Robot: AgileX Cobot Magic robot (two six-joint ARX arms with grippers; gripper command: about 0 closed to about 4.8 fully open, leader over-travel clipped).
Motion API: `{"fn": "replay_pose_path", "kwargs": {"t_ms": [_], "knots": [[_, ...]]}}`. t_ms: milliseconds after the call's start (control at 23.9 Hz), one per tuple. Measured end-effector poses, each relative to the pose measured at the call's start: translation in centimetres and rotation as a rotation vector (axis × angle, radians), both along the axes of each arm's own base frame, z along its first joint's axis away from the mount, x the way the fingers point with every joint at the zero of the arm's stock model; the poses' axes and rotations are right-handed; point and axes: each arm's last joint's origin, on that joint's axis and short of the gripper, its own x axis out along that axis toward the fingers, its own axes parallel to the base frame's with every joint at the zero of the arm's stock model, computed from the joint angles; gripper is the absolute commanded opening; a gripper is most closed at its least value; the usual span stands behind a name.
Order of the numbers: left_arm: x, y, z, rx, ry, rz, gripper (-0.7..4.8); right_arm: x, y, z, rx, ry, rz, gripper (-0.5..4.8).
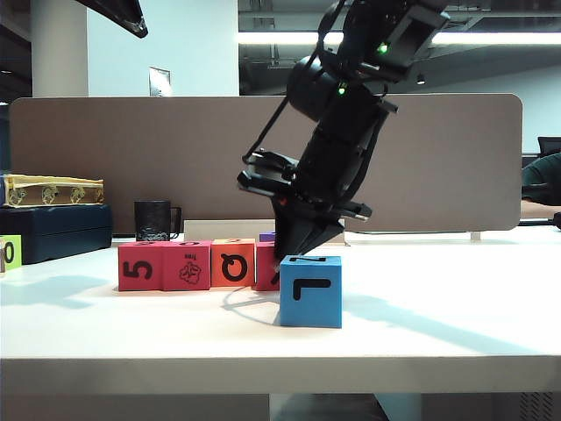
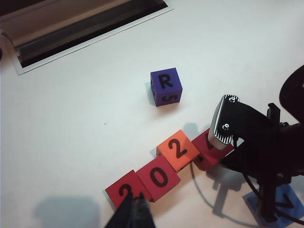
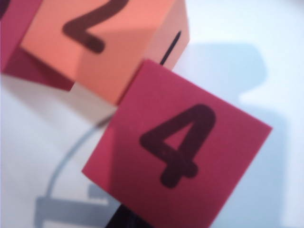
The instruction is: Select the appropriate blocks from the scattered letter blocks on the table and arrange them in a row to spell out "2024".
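Four blocks stand in a row on the white table (image 1: 456,338). From the left they are red (image 1: 140,266), red (image 1: 187,266), orange (image 1: 233,263) and red (image 1: 264,267). From above their tops read 2 (image 2: 124,192), 0 (image 2: 159,176), 2 (image 2: 178,149); the last block (image 2: 204,145) is half hidden by the right arm. The right wrist view shows its top as 4 (image 3: 180,147), slightly askew beside the orange 2 (image 3: 95,38). My right gripper (image 1: 292,253) (image 3: 127,221) is shut, empty, its tip at that block's edge. High above the first 2, my left gripper (image 2: 135,211) is shut and empty.
A blue L block (image 1: 311,291) stands just in front of the right gripper. A purple R block (image 2: 166,85) sits behind the row. A black mug (image 1: 156,219), stacked boxes (image 1: 53,230) and a yellow-green block (image 1: 9,253) are at the far left, before the brown divider (image 1: 438,158).
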Motion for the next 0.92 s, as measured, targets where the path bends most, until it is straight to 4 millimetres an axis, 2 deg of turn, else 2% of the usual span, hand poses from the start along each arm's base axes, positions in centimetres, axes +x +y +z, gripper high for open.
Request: {"fn": "replay_pose_path", "kwargs": {"t_ms": [377, 921], "knots": [[0.0, 0.0, 0.0, 0.0, 0.0, 0.0, -0.06, 0.7, 0.4, -1.8, -0.004, -0.004, -0.004, -0.03], [0.0, 0.0, 0.0, 0.0, 0.0, 0.0, -0.06, 1.0, 0.4, -1.6, 0.004, -0.033, -0.014, -0.03]]}}
